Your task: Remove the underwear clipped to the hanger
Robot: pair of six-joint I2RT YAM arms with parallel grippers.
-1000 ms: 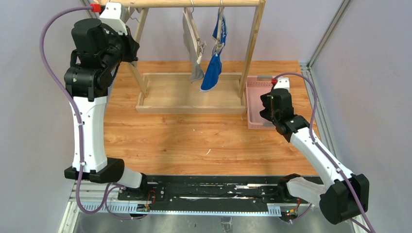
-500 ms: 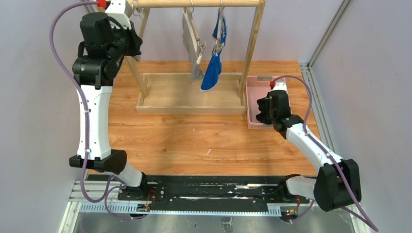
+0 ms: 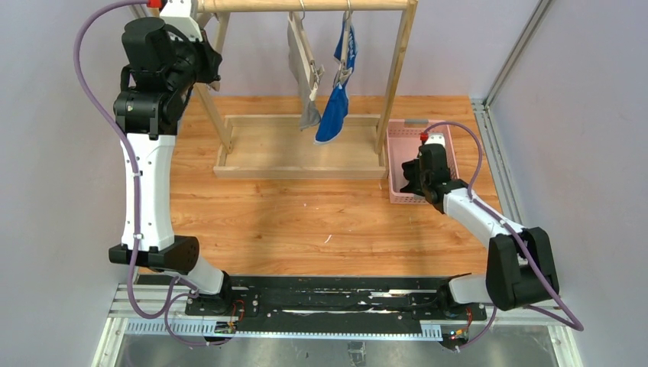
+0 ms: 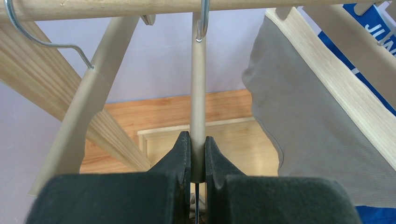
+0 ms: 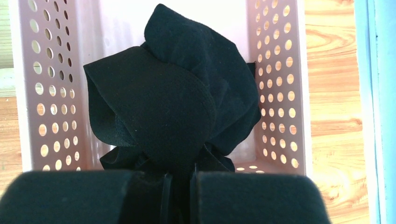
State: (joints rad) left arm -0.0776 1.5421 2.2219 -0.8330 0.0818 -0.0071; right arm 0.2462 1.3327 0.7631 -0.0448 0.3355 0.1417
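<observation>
My left gripper (image 4: 197,140) is shut on the lower end of a beige hanger bar (image 4: 198,88), whose hook hangs on the wooden rail (image 4: 116,7). This hanger carries no cloth in view. To its right, grey underwear (image 4: 303,130) is clipped to a wooden hanger, with blue underwear (image 4: 371,28) behind it. From above, the grey pair (image 3: 306,84) and the blue pair (image 3: 334,115) hang side by side, right of my left gripper (image 3: 208,67). My right gripper (image 5: 180,179) is shut on the black underwear (image 5: 173,102), bunched inside the pink basket (image 5: 46,93).
The wooden rack stands on a shallow wooden tray (image 3: 298,149) at the back of the table. The pink perforated basket (image 3: 445,138) sits just right of the rack's right post (image 3: 397,76). A second bare hanger (image 4: 88,116) hangs left of the gripped one.
My right arm has moved down, carrying the black underwear into the basket. My left arm moved slightly towards the rail.
</observation>
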